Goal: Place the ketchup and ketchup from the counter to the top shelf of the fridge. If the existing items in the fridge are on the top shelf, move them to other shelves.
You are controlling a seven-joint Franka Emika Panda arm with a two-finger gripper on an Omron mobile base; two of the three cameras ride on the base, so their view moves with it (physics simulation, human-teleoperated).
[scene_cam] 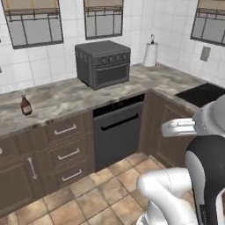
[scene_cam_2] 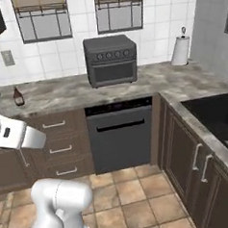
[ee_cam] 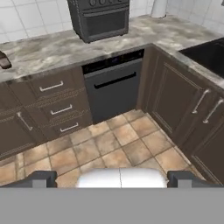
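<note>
Gripper (ee_cam: 112, 178) fingers stand wide apart with nothing between them, and I see it hanging over the tiled floor (ee_cam: 109, 148), pointed toward the dark dishwasher (ee_cam: 114, 87) under the table (ee_cam: 52, 50). From my base cameras, one ketchup bottle (scene_cam: 26, 105) stands upright on the table: small, dark reddish-brown, narrow neck, dark cap, pale label. It sits well apart from the gripper, far off to the left of the black countertop oven (scene_cam: 103, 63), above the drawers (scene_cam: 66, 145). In the hand camera it is cut by the left edge. A paper towel roll (scene_cam: 150, 53) stands by the wall in the corner.
</note>
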